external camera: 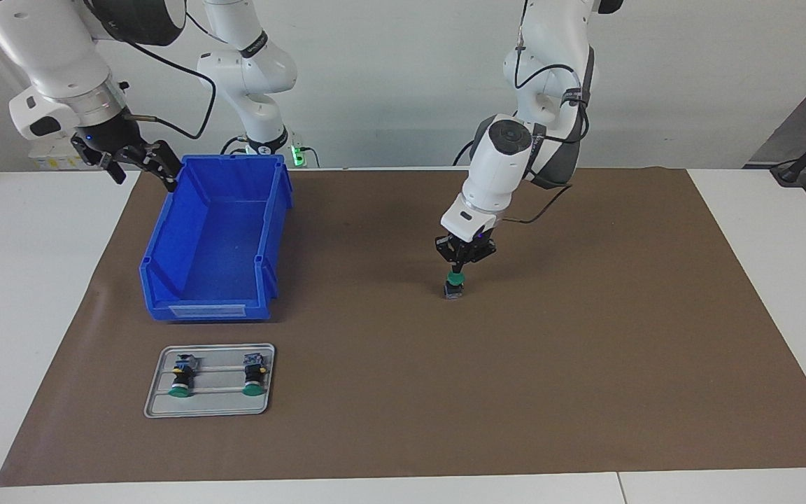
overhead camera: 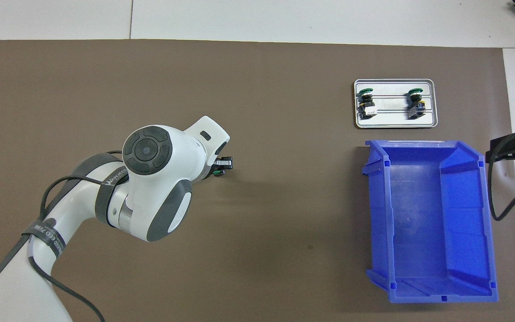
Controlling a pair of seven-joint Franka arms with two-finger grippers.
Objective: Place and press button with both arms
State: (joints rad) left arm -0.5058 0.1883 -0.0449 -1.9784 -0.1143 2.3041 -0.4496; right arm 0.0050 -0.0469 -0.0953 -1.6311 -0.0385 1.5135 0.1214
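The right gripper, jaws spread, waited beside the empty blue bin; the left gripper, fingertips together, pressed on the upright button mid-mat, cap upward; farthest, a tray held two buttons lying flat.

The green-capped button stands upright, cap up, on the brown mat.

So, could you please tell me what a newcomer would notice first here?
Probably the left tool, shut and pointing down onto the green-capped button standing on the brown mat. Next, the blue bin toward the right arm's end, with the metal tray of two more buttons beside it.
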